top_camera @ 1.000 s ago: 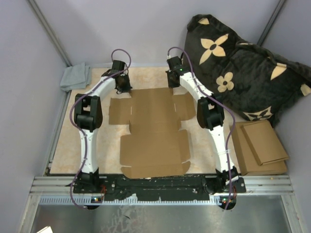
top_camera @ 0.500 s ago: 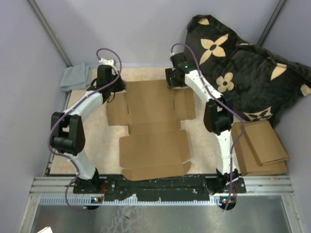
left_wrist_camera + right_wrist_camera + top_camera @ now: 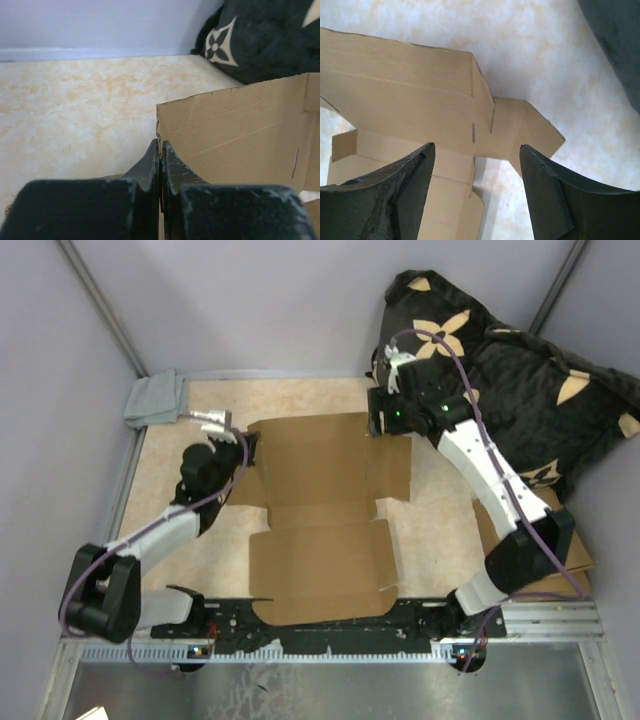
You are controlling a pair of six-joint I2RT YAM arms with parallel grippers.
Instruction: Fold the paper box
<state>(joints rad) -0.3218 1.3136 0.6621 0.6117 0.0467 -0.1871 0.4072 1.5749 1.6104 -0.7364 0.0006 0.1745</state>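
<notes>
The paper box (image 3: 320,540) lies mostly flat on the tabletop as one brown die-cut sheet with its flaps spread. Its far panel (image 3: 235,130) stands tilted up. My left gripper (image 3: 247,447) is at that panel's left edge. In the left wrist view its jaws (image 3: 160,146) are pressed together with the cardboard edge running down between them. My right gripper (image 3: 377,422) hovers over the panel's far right corner. In the right wrist view it (image 3: 477,150) stands wide open above the box (image 3: 405,90), with the side flap (image 3: 520,130) below it and nothing between the fingers.
A black cushion with beige flowers (image 3: 500,370) fills the back right corner, close behind the right gripper. A pile of brown cardboard pieces (image 3: 540,540) lies at the right edge. A grey cloth (image 3: 155,400) sits at the back left. Walls close in the far side.
The right gripper has opened and lifted off the far right corner. The left arm has swung down towards the near left. The box's far panel has risen and the sheet has shifted slightly.
</notes>
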